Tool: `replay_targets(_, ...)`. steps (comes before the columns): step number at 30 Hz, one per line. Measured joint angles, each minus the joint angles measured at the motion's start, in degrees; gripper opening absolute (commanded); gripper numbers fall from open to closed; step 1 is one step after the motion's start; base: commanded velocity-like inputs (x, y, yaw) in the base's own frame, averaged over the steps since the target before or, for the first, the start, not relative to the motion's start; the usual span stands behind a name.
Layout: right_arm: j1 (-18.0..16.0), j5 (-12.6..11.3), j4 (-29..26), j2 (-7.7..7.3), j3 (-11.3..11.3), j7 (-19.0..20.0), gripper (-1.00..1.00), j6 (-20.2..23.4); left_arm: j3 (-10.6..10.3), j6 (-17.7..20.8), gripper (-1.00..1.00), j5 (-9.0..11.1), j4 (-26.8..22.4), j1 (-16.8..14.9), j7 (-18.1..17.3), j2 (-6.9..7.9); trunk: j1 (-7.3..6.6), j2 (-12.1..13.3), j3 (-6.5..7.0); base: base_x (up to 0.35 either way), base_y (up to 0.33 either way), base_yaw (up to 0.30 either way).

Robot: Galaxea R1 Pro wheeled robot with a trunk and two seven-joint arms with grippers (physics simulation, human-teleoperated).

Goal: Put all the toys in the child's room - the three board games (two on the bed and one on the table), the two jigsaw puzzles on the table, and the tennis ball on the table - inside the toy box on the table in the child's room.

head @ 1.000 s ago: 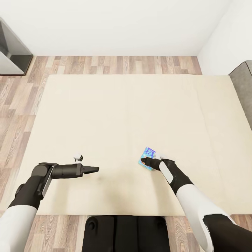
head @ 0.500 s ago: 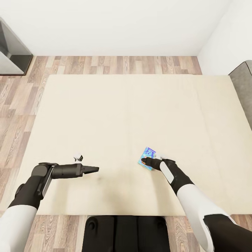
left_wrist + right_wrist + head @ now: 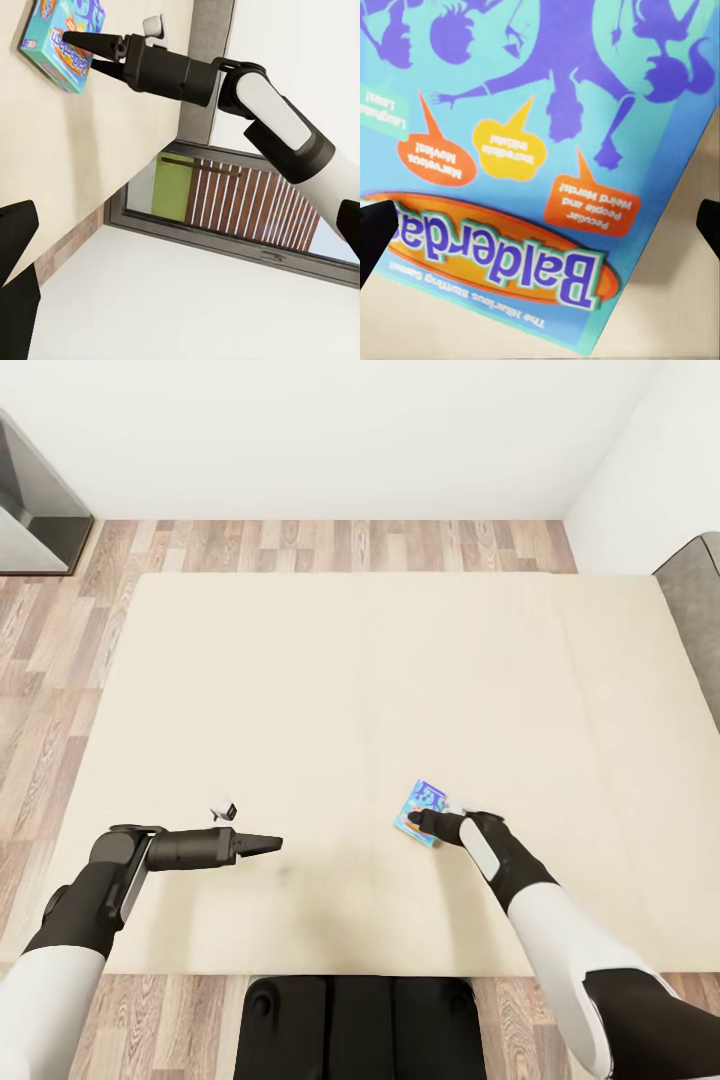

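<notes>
The board game (image 3: 422, 807) lies on the bed (image 3: 300, 690), toward its near right. The right gripper (image 3: 424, 822) sits over its near edge; the left gripper (image 3: 268, 845) is well apart, leftward.

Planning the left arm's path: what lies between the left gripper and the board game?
Only bare mattress between left gripper and board game, per head view.

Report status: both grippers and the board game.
Right gripper open over small blue board game, not gripping. Left gripper idle above bed. Nothing in the way.
</notes>
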Motion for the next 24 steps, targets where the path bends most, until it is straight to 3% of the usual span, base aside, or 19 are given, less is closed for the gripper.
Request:
replay_targets(9, -0.16, -0.13, -0.01, 0.61, -0.05, -2.20, 1.00, 0.13, 0.01, 0.01, 1.00, 0.00, -0.02, 0.00, 0.00, 0.02, -0.04, -0.04, 0.01, 0.000, 0.000, 0.000)
replay_targets(24, -0.11, -0.30, -0.04, 0.67, 0.29, -2.34, 1.00, -0.96, 0.01, 0.01, 1.00, 0.01, -0.01, 0.03, 0.00, 0.02, -0.02, -0.02, 0.00, 0.000, 0.000, 0.000)
